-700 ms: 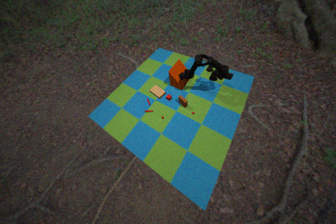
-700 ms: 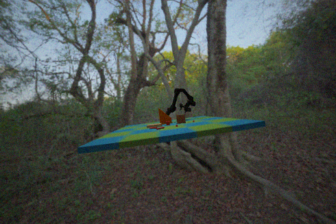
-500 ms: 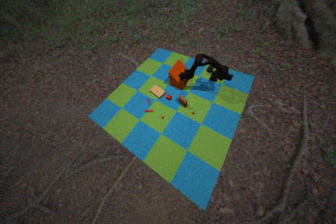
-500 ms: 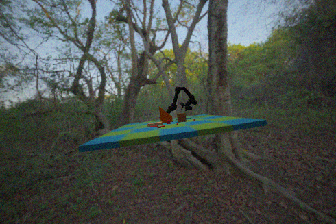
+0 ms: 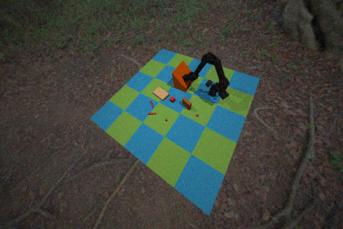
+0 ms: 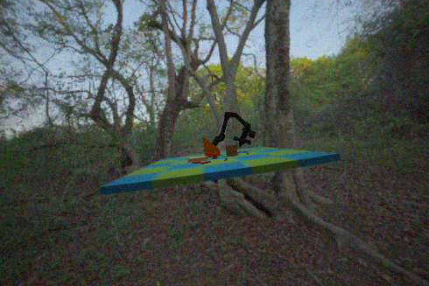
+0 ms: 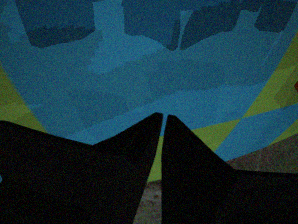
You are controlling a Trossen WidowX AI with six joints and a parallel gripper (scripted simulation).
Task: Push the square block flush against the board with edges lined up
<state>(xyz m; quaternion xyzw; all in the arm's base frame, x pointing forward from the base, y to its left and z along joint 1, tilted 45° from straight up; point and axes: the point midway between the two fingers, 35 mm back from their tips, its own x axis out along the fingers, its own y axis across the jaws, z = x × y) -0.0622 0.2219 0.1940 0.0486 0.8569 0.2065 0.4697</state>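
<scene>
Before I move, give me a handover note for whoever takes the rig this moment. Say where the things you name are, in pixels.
End effector (image 5: 211,93) (image 6: 241,143) (image 7: 164,121): shut, nothing in it, raised off the mat.
Job's things: red cube (image 5: 172,99) (image 6: 214,156), likely the square block, sits between the tan slab (image 5: 160,93) (image 6: 198,158) and upright brown piece (image 5: 186,103) (image 6: 231,150). Which is the board, I cannot tell.
Done: no join; the cube looks apart from both.
Left: confirm the board, push flush with edges even, withdraw.

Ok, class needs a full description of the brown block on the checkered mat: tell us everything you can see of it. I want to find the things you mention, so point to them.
The brown block (image 5: 186,103) (image 6: 231,150) is a plain, slab-like piece, matte and perhaps wooden. It stands upright on a narrow side, its broad faces vertical. It sits on the checkered surface, right of the small red cube in the top view. Nothing else appears to touch it.
</scene>
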